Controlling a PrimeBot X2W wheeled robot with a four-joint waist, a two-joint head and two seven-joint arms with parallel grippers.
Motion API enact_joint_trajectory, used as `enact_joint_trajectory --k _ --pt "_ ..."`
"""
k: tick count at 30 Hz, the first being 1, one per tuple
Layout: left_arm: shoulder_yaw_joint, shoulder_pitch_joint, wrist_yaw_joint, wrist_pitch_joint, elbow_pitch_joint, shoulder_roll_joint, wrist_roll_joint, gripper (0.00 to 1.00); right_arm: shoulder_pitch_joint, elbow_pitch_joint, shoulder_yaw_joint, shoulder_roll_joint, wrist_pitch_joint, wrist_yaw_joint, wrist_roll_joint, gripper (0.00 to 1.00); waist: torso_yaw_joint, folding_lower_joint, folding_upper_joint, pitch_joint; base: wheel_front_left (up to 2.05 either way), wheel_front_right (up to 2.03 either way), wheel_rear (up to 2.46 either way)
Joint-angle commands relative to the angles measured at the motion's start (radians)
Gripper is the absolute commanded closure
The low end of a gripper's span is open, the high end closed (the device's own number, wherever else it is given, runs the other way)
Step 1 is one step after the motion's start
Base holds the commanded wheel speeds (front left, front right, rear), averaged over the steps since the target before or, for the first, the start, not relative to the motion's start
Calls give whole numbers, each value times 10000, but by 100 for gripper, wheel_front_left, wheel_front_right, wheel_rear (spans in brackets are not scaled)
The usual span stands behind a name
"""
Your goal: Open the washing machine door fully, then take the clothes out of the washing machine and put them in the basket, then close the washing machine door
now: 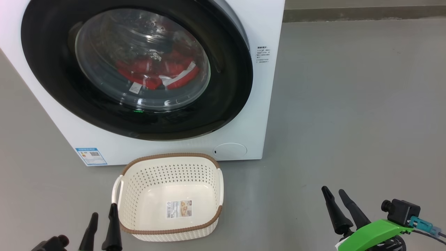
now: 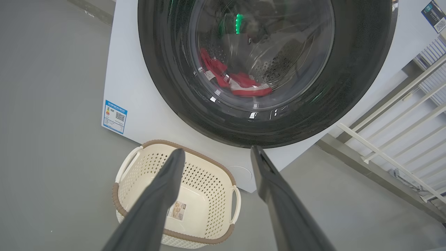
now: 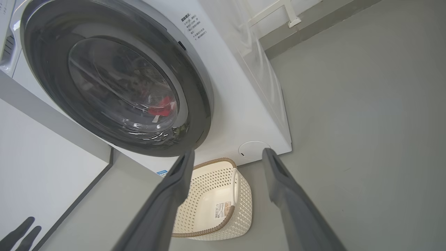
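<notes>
The white washing machine (image 1: pixel 266 104) stands ahead of me. Its round washing machine door (image 1: pixel 48 69), black-rimmed with a bulging glass window, lies against the front. Through the glass the red clothes (image 1: pixel 153 73) with white trim lie low in the drum, also seen as clothes (image 2: pixel 240 82) and clothes (image 3: pixel 162 106). The cream basket (image 1: pixel 170 155) sits empty on the floor just below the door. My left gripper (image 1: pixel 103 211) is open beside the basket's left corner, and my right gripper (image 1: pixel 333 190) is open well to the basket's right. Both hold nothing.
A blue label (image 1: pixel 91 156) and a round cap (image 1: pixel 230 150) mark the machine's lower front. Grey floor (image 1: pixel 348 104) stretches to the right up to a baseboard (image 1: pixel 348 14). A white railing (image 2: pixel 400 104) stands beside the machine, and a white panel (image 3: pixel 35 157) on its other side.
</notes>
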Motion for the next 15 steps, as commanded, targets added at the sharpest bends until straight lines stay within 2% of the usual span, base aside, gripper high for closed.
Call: enact_joint_trajectory --k 1,15 --pt "177 -87 60 -150 -278 181 333 0 -482 -263 237 -175 -171 10 -289 0 2 -1 0 4 0 0 0" --pt "107 -98 129 -565 -266 203 2075 0 -488 -276 507 -416 -580 12 -1729 0 39 -1 0 50 0 0 0"
